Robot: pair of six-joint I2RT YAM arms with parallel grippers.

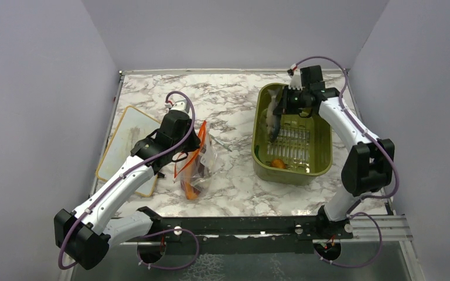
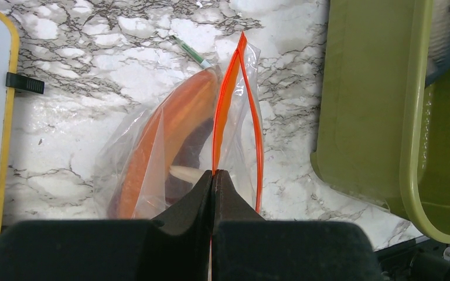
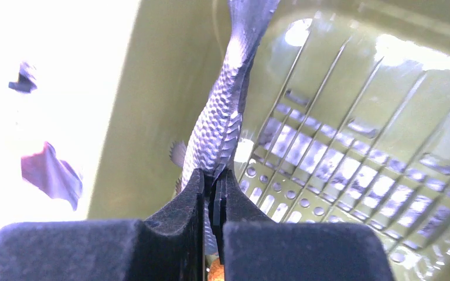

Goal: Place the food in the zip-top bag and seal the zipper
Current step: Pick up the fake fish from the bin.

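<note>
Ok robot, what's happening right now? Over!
Left gripper shut on zipper, bag mouth open. Right gripper shut on fish in tub. Nothing seen blocking bag.

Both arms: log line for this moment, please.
left jaws: shut on zipper | right jaws: shut on fish, in tub | bag: open, long orange item inside

Olive tub [image 1: 293,175] R, yellow-rimmed board [image 1: 128,133] L, marble tbl [image 1: 228,99]

Lab enclosure: grey walls [image 1: 29,88], marbled tabletop [image 1: 228,99]
</note>
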